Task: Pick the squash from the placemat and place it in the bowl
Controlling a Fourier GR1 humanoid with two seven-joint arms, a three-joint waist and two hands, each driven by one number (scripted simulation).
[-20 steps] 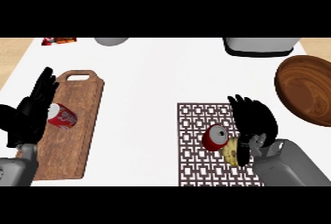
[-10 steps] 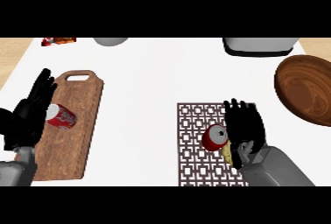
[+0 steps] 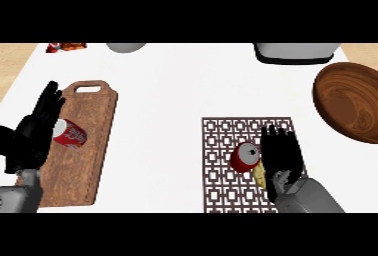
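On the brown lattice placemat a yellow squash lies mostly under my right hand, next to a red can. The hand's fingers are straight and point away from me, covering the squash's right side; only a yellow sliver shows. The wooden bowl stands at the right edge, beyond the placemat. My left hand rests open at the left, fingers up, over the edge of the cutting board.
A wooden cutting board at the left carries a second red can. A grey appliance and a pale bowl stand along the back. A red packet lies at the back left.
My right hand has drawn back toward me and lowered over the squash, its fingers now closer together. The left hand has barely shifted.
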